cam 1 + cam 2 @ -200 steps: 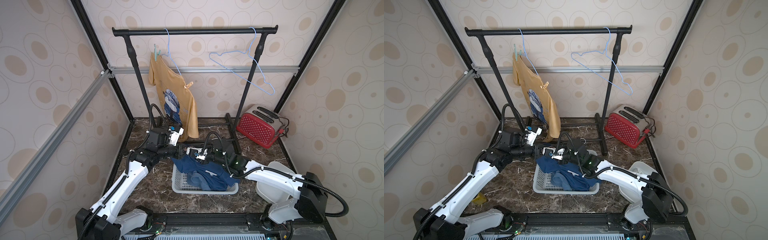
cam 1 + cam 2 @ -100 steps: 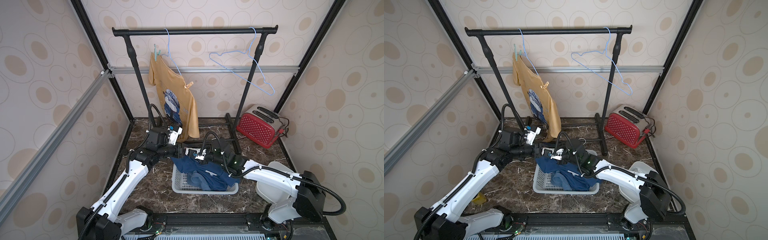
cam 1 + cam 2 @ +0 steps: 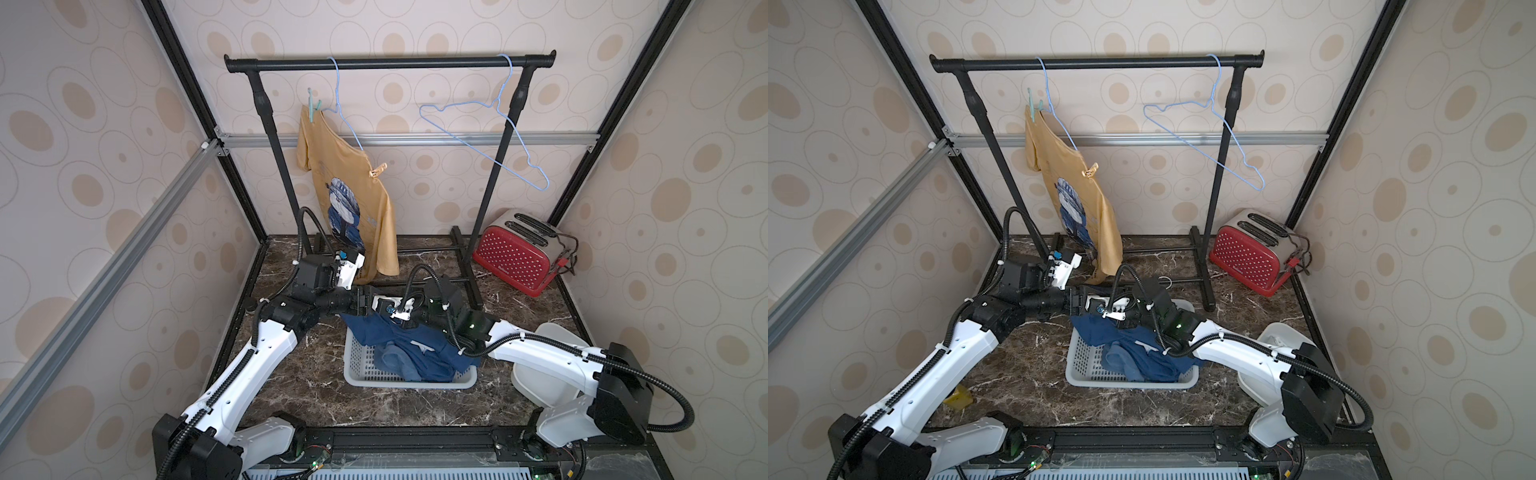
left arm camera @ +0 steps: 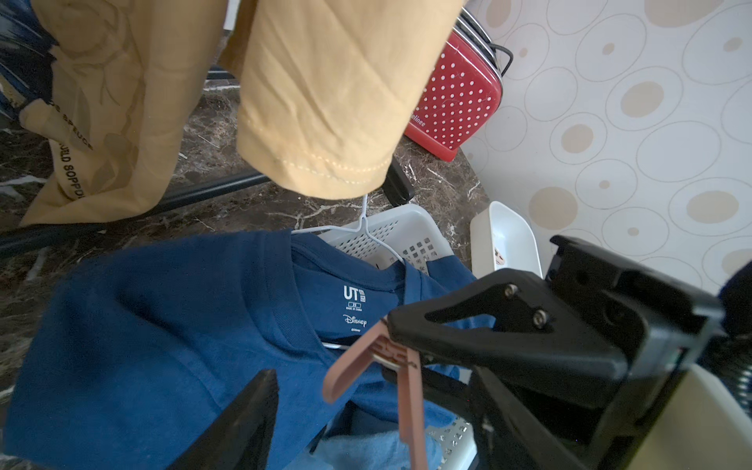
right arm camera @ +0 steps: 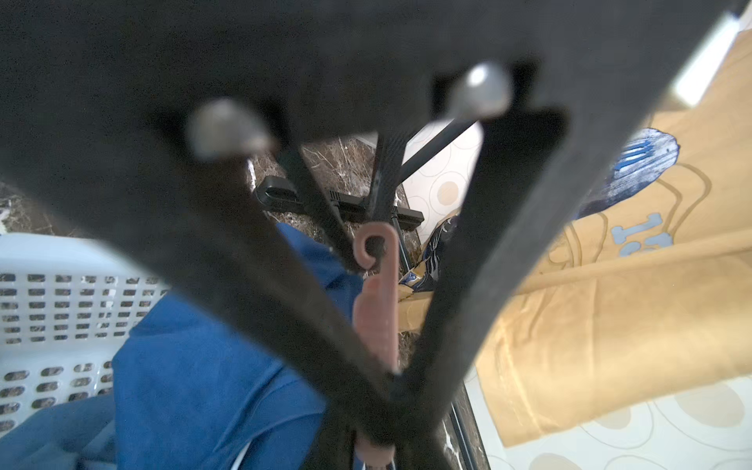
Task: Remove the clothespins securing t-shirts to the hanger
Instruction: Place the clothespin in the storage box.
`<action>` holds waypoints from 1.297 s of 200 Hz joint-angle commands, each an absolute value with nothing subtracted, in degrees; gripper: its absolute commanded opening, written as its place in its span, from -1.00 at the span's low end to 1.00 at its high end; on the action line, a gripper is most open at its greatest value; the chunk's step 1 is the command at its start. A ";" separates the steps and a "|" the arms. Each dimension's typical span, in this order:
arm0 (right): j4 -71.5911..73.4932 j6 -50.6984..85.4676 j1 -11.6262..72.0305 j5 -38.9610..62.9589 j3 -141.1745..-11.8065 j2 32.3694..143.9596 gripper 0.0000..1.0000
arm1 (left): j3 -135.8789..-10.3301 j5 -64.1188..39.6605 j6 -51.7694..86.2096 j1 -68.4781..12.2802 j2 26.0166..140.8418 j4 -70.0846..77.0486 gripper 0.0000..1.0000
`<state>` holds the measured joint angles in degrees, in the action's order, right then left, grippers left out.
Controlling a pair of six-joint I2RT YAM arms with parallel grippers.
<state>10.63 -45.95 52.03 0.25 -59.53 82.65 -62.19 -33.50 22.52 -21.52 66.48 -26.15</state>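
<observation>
Firmly, the right gripper (image 4: 396, 344) is clamped on a pinkish-tan clothespin (image 4: 354, 364), its black fingers pinching the clip near one end while the clip's two legs splay out past the tips; the right wrist view shows the same clip (image 5: 376, 309) rising between those fingers. Just beside it the left gripper (image 3: 368, 304) has its jaws apart; one finger (image 4: 244, 423) stands clear of the clip. In both top views the two grippers meet over the far side of a white slotted basket (image 3: 399, 383).

Below the clip lies the navy t-shirt (image 4: 162, 325), collar up, on a white wire hanger (image 4: 363, 221), draped over the basket's rim; whether the clip touches the cloth cannot be told; a lighter blue t-shirt (image 3: 395, 365) is bunched inside the basket.

Behind them the mustard t-shirt (image 3: 353, 199) hangs from a tilted blue wire hanger (image 3: 351, 130) on the black rail (image 3: 390, 62); a teal clothespin (image 3: 311, 109) pins its upper shoulder and an orange-tan clothespin (image 3: 379, 170) its lower one. A bare blue hanger (image 3: 478, 146) hangs further along the rail; a red polka-dot toaster (image 3: 515, 257) stands on the marble tabletop (image 3: 316, 374) near the rail's foot.
</observation>
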 commanded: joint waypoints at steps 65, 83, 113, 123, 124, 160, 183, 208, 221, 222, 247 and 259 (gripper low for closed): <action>-0.55 -45.02 48.92 -5.91 -52.63 70.24 -1.00 | -61.95 -30.78 20.50 -21.48 66.62 -18.86 0.51; -5.18 -44.91 47.55 -8.08 -51.36 67.13 -1.00 | -60.15 -30.30 21.38 -21.56 66.41 -15.76 0.50; -10.58 -42.56 43.23 -11.57 -48.77 61.02 -1.00 | -58.25 -26.65 19.97 -25.90 66.48 -12.50 0.50; -12.30 -40.94 40.91 -11.98 -47.89 58.85 -1.00 | -58.36 -25.52 18.92 -28.02 67.03 -12.43 0.52; -12.52 -40.82 40.63 -12.01 -47.81 58.65 -1.00 | -58.36 -25.42 18.91 -28.12 67.09 -12.37 0.52; -20.93 -38.38 31.37 -13.07 -45.68 52.86 -1.00 | -56.94 -23.69 18.98 -31.40 68.49 -9.21 0.49; -24.24 -39.81 25.52 -13.66 -43.55 49.61 -1.00 | -56.98 -23.03 17.81 -32.52 68.63 -9.13 0.49; -26.60 -42.03 18.88 -14.78 -40.87 46.69 -1.00 | -56.71 -22.96 17.34 -32.82 68.40 -8.75 0.49; -27.89 -42.80 15.09 -14.87 -39.55 45.49 -1.00 | -56.44 -22.88 17.40 -32.95 68.14 -8.14 0.49; -28.01 -42.84 14.66 -14.77 -39.42 45.38 -1.00 | -56.43 -22.87 17.45 -32.95 68.13 -8.02 0.49; -31.25 -43.37 7.71 -12.93 -38.33 44.95 -1.00 | -56.06 -22.88 17.43 -33.58 68.77 -6.69 0.50; -32.66 -43.92 4.90 -12.32 -37.90 45.34 -1.00 | -56.40 -22.85 16.92 -34.10 69.54 -6.59 0.50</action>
<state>-28.08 -42.02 9.34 -13.74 -39.03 45.63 -56.05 -23.53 18.50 -33.04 68.75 -9.10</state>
